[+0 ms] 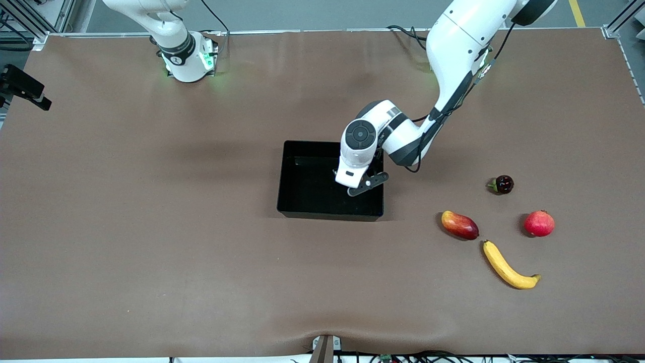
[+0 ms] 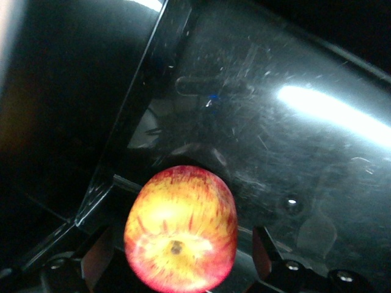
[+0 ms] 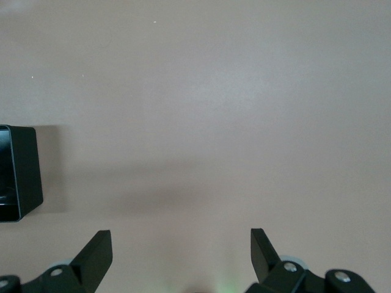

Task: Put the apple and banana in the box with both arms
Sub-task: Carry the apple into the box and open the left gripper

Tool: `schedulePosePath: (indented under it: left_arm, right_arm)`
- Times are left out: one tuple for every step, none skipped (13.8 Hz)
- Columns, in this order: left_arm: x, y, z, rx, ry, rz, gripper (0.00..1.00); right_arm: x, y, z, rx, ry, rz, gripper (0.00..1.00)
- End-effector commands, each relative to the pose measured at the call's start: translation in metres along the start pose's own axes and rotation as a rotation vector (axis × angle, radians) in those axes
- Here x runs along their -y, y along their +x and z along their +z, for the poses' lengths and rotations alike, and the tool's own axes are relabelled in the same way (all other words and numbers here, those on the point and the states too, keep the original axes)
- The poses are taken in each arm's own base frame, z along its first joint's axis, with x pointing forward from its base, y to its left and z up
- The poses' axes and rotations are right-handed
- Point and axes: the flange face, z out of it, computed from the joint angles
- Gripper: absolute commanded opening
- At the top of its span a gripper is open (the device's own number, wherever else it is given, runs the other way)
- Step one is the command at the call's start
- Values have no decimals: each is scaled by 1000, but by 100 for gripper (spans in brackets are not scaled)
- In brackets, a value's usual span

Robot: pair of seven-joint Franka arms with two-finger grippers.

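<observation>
The red and yellow streaked apple (image 2: 181,229) sits between the fingers of my left gripper (image 2: 180,244), with a gap on each side, over the glossy floor of the black box (image 2: 275,152). The left gripper is open. In the front view the left gripper (image 1: 355,187) is low inside the box (image 1: 302,171), at the end toward the left arm, and the wrist hides the apple. The banana (image 1: 509,265) lies on the table toward the left arm's end, nearer the front camera than the box. My right gripper (image 3: 181,241) is open and empty over bare table, with a corner of the box (image 3: 18,174) in its view.
A red-yellow mango (image 1: 459,225), a plain red round fruit (image 1: 539,223) and a small dark fruit (image 1: 503,184) lie near the banana. The right arm stays up by its base (image 1: 186,55). The black device (image 1: 22,86) at the left edge of the front view is my right gripper, held high.
</observation>
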Motion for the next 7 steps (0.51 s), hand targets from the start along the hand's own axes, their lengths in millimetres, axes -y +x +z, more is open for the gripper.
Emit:
schedulePosePath:
  left_arm:
    - [-12,9,-75,-25,49,-22,100]
    - [-14,11,-103,-26,55,-29,100]
    - [-13,17,-130,-33,52,-41,100]
    - [-8,23,-151,-43,44,-56,100]
    - [-1,30,-165,-54,34,-80,100]
    - [14,53,-177,-66,25,-121,100]
    - [28,76,-182,-64,15,-160,100]
  right_arm:
    - [-4,-2,-1,-4,-20,-11,100]
    - [-4,-2,-2,-6,-20,-12,100]
    - [-4,-2,-1,-4,-20,-12,100]
    - [-3,-2,-2,-6,-20,-14,100]
    - [-3,-2,-2,-6,-20,-14,100]
    - [-2,-2,-2,-6,-20,-15,100]
    - [-2,-2,-1,-4,-20,-20,100]
